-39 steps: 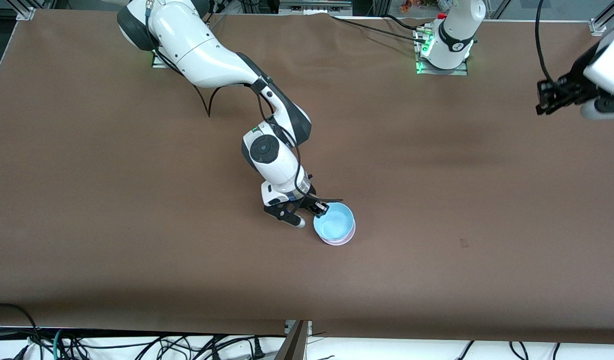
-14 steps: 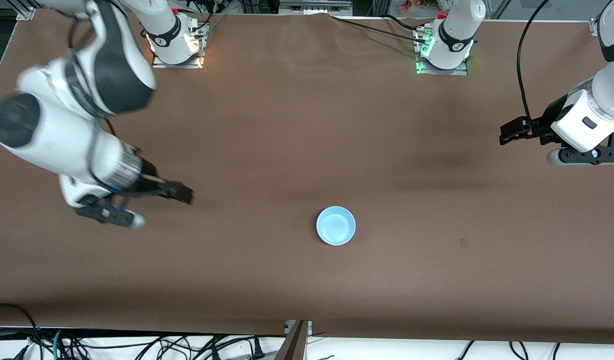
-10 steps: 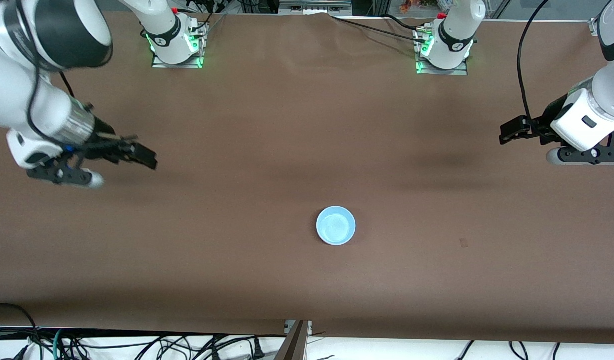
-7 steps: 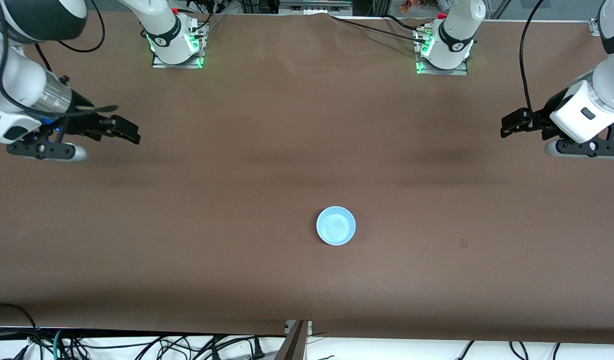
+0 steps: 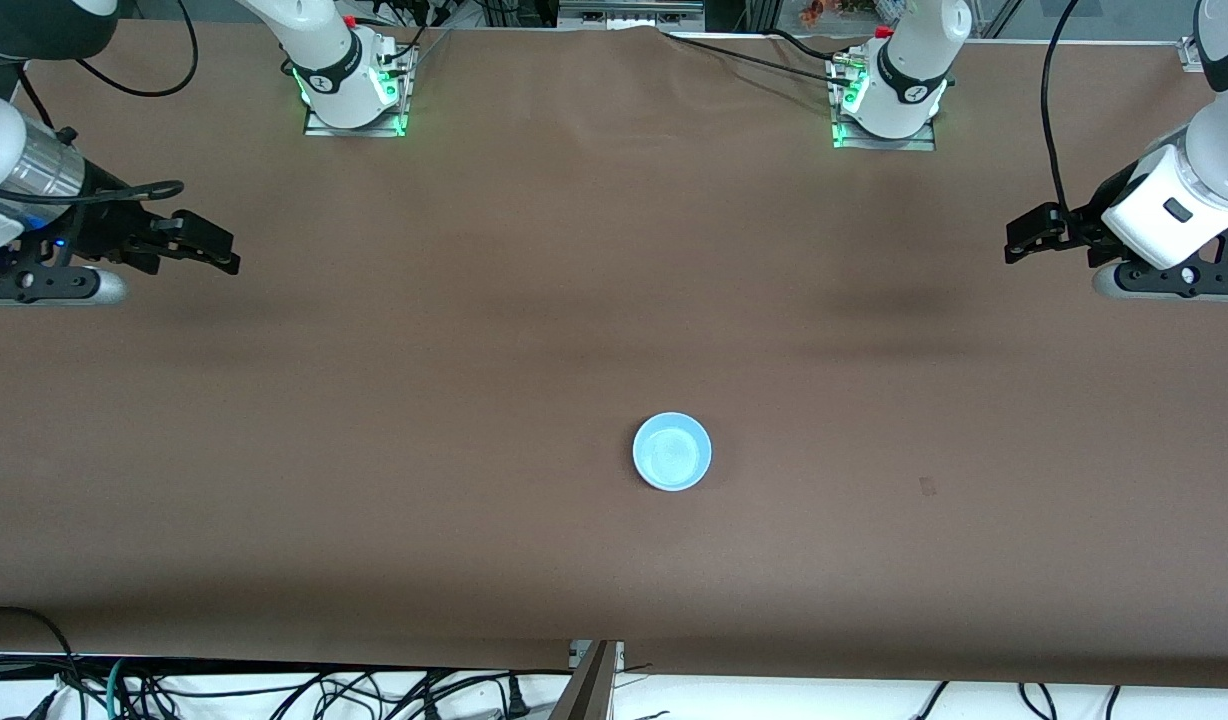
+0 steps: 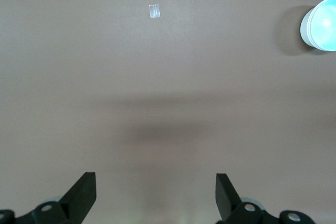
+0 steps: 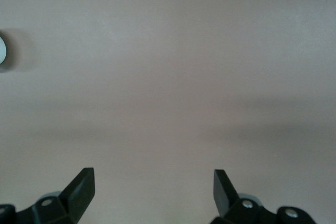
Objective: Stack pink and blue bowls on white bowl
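Right arm has pulled off the stack and swung out to its own end of the table; left arm has only shifted slightly at its end. Right gripper hangs over bare table, jaws spread, holding nothing. Left gripper same over its end: spread wide, empty, waiting.

Blue bowl sits mid-table, nearer the front camera than either gripper, well apart from both. From above only blue shows; pink and white bowls can't be seen now, presumably nested under it. The left wrist view catches its rim and a pale outer wall at the frame edge.

Task looks done, so no further grasp is needed.

Handling, if re-picked: probably light, stiff, smooth and a bit slippery. Pinch the rim wall, one finger inside, one outside. Lift straight up, or the nested bowls may come along or tip.
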Motion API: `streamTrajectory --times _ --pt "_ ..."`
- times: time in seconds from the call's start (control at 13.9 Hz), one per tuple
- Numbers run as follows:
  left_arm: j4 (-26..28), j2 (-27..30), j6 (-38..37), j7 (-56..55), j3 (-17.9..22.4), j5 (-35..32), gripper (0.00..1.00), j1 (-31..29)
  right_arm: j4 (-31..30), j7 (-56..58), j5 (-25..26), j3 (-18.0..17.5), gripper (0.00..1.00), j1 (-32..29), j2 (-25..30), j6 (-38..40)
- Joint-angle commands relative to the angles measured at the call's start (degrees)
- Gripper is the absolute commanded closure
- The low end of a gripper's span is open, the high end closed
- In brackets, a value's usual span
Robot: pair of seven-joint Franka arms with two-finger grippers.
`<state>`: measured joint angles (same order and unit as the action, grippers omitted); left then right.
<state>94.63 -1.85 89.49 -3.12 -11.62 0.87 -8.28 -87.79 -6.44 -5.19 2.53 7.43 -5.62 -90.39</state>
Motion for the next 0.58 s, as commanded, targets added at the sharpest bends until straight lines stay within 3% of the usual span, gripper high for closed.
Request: streamTrajectory --times 0.0,0.51 --pt "1.3 1.1 2.4 1.3 -0.2 -0.1 0.00 -0.4 2.2 0.9 1.0 -1.8 0.00 -2.0 0.3 1.9" --pt "0.9 0.6 2.9 1.6 -0.2 0.3 0.00 -0.3 2.2 1.2 2.7 -1.9 0.00 -0.8 0.3 2.4"
